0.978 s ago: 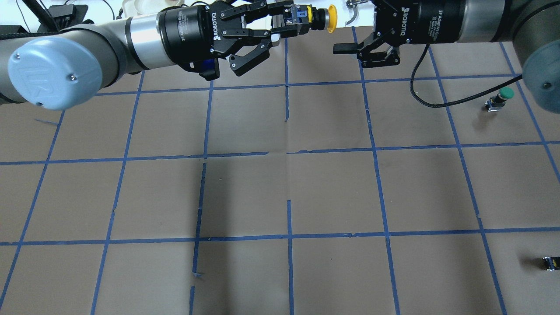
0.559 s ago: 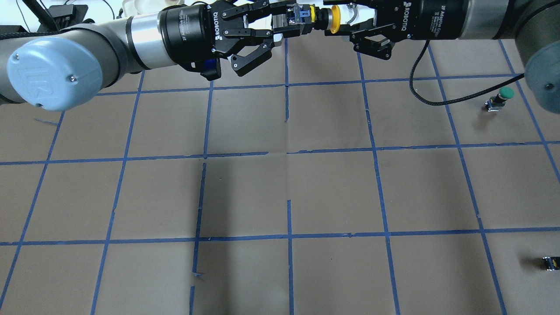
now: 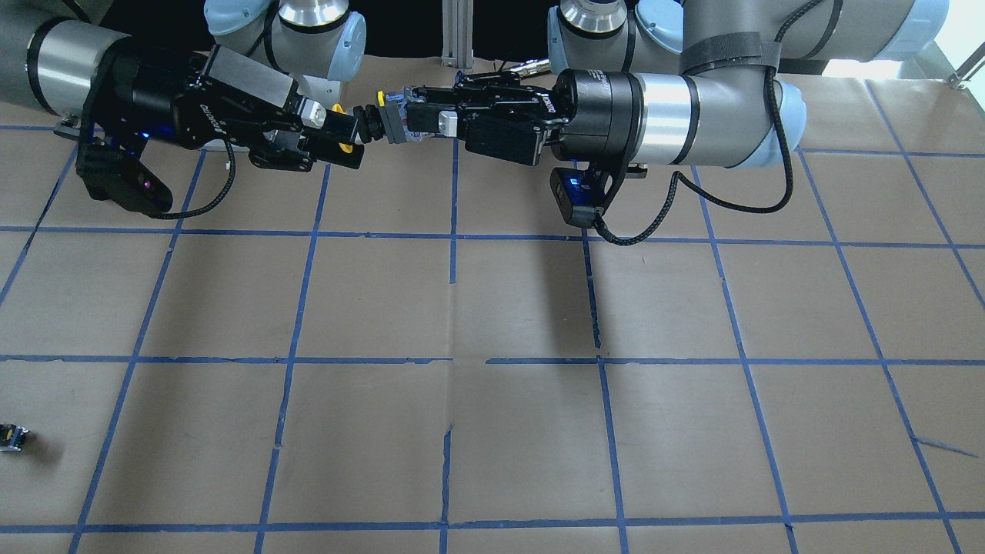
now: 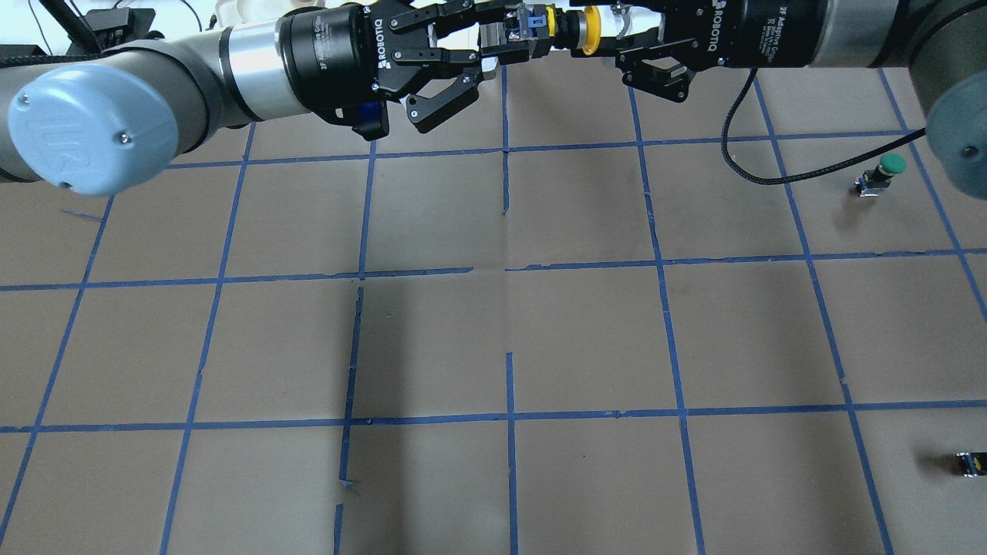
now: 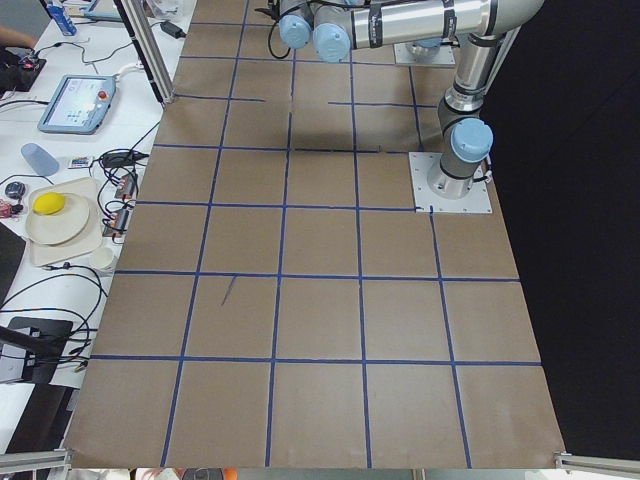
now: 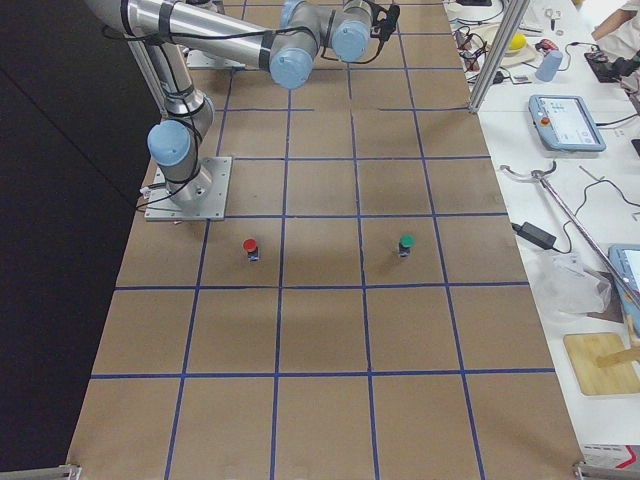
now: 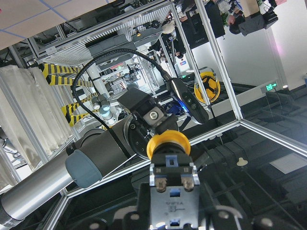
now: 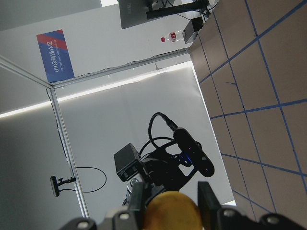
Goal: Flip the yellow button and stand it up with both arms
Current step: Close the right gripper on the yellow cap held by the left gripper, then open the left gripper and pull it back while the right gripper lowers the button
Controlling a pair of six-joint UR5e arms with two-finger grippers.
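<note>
Brown table (image 4: 586,339), 12 o'clock edge: left gripper (image 4: 513,35) pinches yellow button (image 4: 588,40) by its blocky body, right gripper (image 4: 607,37) clamps the cap at 3 o'clock; probably light, rigid, cap slippery.

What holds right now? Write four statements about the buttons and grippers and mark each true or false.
1. The left gripper holds the yellow button by its body. True.
2. The yellow button rests on the table. False: it is held in the air, off the table.
3. The right gripper has its fingers on either side of the button's yellow cap. True.
4. The green-capped button is on the robot's left side. False: it stands on the table on the robot's right side.
</note>
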